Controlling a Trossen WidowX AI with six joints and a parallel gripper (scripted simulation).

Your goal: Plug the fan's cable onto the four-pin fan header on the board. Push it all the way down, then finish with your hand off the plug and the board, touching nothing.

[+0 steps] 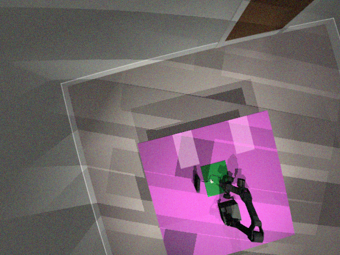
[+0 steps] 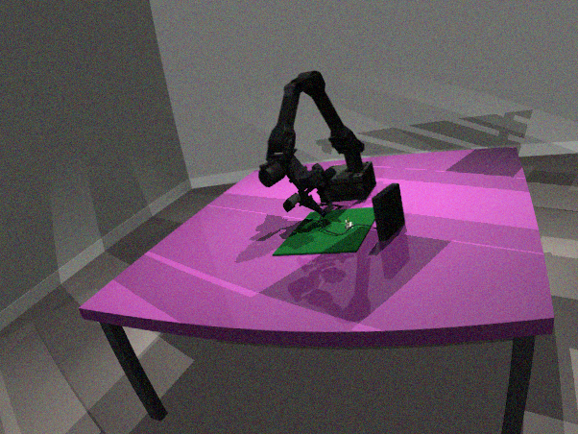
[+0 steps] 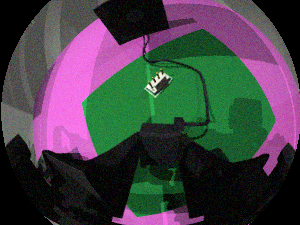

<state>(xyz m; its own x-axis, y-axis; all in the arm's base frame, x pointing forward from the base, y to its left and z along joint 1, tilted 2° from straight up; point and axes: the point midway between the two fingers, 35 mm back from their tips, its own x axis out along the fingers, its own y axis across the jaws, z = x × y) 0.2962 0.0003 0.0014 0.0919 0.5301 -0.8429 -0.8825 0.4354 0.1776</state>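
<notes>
The four-pin fan header (image 1: 211,181) (image 2: 350,224) (image 3: 158,83) is small and white with upright pins, and stands on the green board (image 1: 212,168) (image 2: 336,246) (image 3: 112,111). My gripper (image 2: 325,214) (image 3: 158,136) is shut on the dark cable plug (image 3: 161,132), low over the board. In the wrist view the plug is below the header, apart from it, and nothing covers the header. The height of the plug over the board is hard to tell. The plug's underside is hidden. The black cable (image 3: 204,89) loops from the plug's right side around the header to the fan (image 1: 197,181) (image 2: 390,213) (image 3: 132,19).
The fan stands upright on the magenta table (image 1: 183,203) (image 2: 216,293), just beyond the board's edge on the header's side. The arm's base (image 2: 352,184) stands behind the board in the exterior view. Dark shadows fall across the board and table.
</notes>
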